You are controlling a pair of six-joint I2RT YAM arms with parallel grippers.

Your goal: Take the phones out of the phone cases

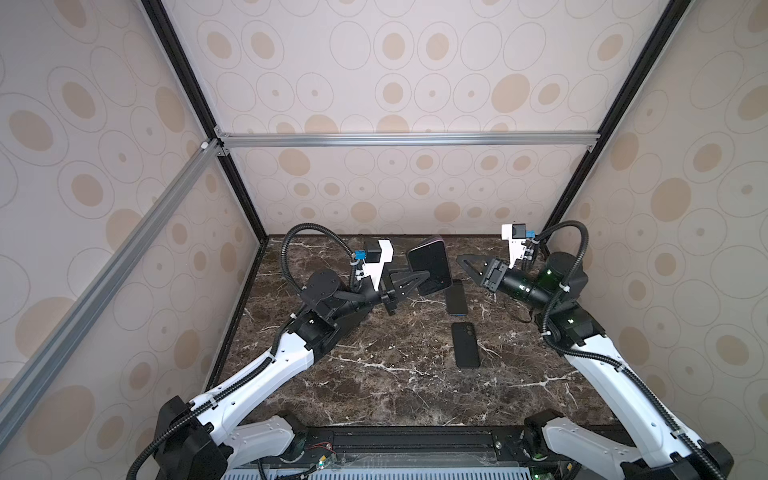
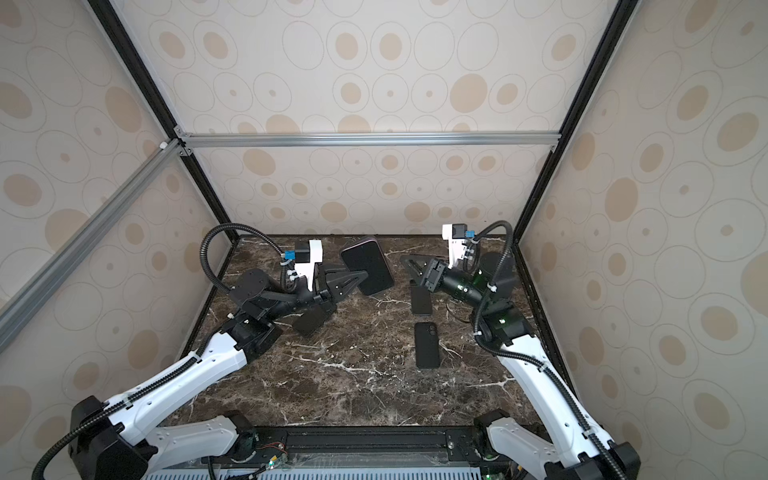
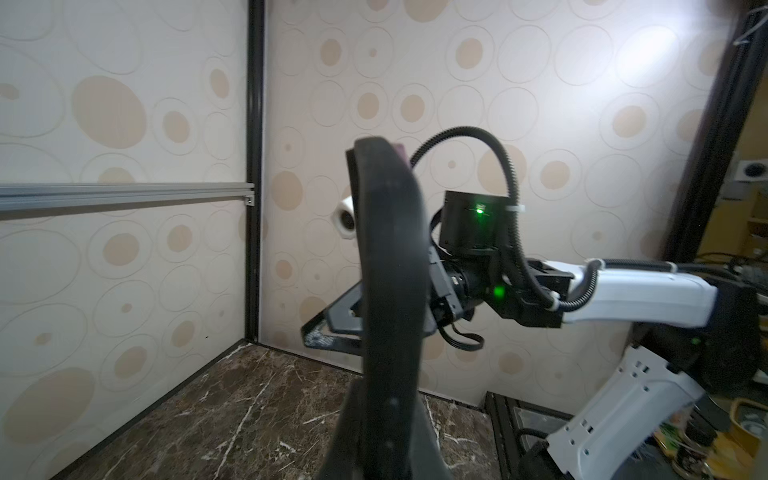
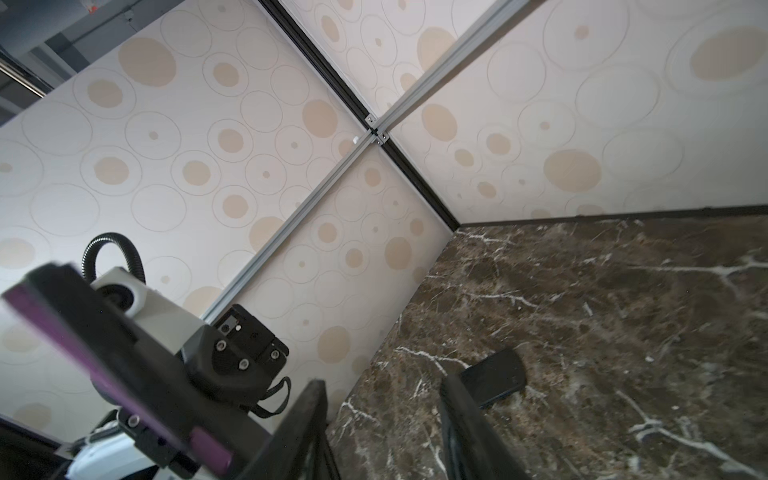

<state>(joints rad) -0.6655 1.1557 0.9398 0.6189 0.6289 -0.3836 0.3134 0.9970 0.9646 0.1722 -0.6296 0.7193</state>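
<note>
Scene: You are looking down on a dark marbled table (image 1: 374, 374) inside a booth papered in beige circles, with both arms reaching toward its back half.

Left claw: Your left claw (image 1: 424, 279) is pinching the lower end of the phone (image 1: 430, 266) and holding it clear above the table, toward the back and near the middle.

Phone: It is standing nearly upright, tilted a little, with its dark face turning toward the camera head and a pink-purple rim showing around it in both top views.

Phone case: In the left wrist view you are seeing a black shell edge-on (image 3: 390, 249), with a purple corner peeking past its far end. You cannot tell from these pictures how far the shell is sitting on or off the phone.

Right claw: Your right claw (image 4: 386, 424) is standing moderately wide with only the bare table showing between its fingers. It is gripping nothing. In both top views it is hovering just beside the phone's edge, with a gap between them.

On the table: A dark handset-shaped slab (image 1: 456, 297) is lying flat under the space between the claws. A black slab with a camera cutout (image 1: 466, 345) is lying flat nearer the arm bases, apart from it.
</note>
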